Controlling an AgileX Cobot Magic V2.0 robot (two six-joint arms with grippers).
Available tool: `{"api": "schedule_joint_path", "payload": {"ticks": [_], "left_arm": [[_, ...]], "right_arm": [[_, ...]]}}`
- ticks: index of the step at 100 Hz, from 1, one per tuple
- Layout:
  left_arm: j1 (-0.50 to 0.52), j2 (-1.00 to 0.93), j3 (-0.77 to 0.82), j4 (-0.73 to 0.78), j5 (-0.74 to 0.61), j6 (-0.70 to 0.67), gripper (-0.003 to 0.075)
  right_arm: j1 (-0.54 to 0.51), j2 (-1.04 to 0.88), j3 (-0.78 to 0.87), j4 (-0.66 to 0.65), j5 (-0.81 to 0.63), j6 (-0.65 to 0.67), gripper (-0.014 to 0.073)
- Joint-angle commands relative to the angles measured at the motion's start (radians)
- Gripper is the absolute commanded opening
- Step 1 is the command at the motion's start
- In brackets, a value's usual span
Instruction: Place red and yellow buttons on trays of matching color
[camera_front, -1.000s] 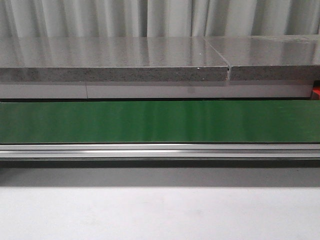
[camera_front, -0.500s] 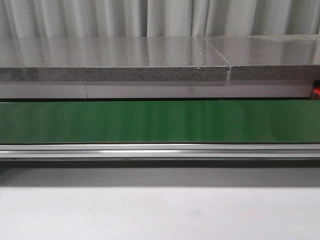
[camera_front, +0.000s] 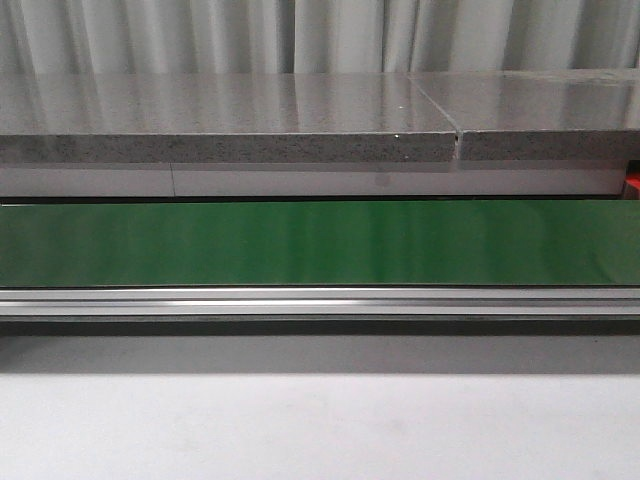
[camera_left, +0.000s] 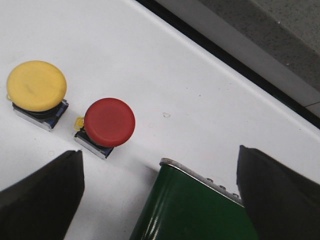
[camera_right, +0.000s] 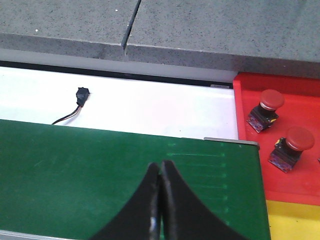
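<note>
In the left wrist view a yellow button (camera_left: 36, 86) and a red button (camera_left: 109, 122) stand side by side on a white surface, just beyond the end of the green belt (camera_left: 195, 210). My left gripper (camera_left: 160, 200) hangs open above them with nothing between its fingers. In the right wrist view my right gripper (camera_right: 160, 167) is shut and empty over the green belt (camera_right: 100, 175). To its side a red tray (camera_right: 250, 150) holds two red buttons (camera_right: 265, 107) (camera_right: 292, 146). A corner of the yellow tray (camera_right: 295, 220) shows beside the red one.
The front view shows the green conveyor belt (camera_front: 320, 243), its aluminium rail (camera_front: 320, 300), a grey stone ledge (camera_front: 230, 120) behind and white table in front; no arm appears there. A small black plug with a wire (camera_right: 80, 96) lies on the white surface past the belt.
</note>
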Motion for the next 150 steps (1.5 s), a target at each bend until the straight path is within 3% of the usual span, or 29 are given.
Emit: {"api": "schedule_joint_path", "payload": {"ticks": [1, 50, 74, 150], "left_arm": [[0.003, -0.022, -0.035, -0.021, -0.053, -0.037, 0.0583], [0.007, 0.092, -0.094, -0.013, -0.070, -0.110, 0.0582], [0.007, 0.143, -0.135, 0.066, -0.063, -0.183, 0.0582], [0.007, 0.241, -0.212, 0.112, -0.015, -0.234, 0.0582]], "right_arm": [[0.001, -0.011, -0.026, 0.004, -0.064, -0.009, -0.0067], [0.001, -0.011, -0.026, 0.004, -0.064, -0.009, -0.0067], [0.001, -0.011, -0.026, 0.004, -0.064, -0.009, -0.0067], [0.001, -0.011, -0.026, 0.004, -0.064, -0.009, -0.0067]]}}
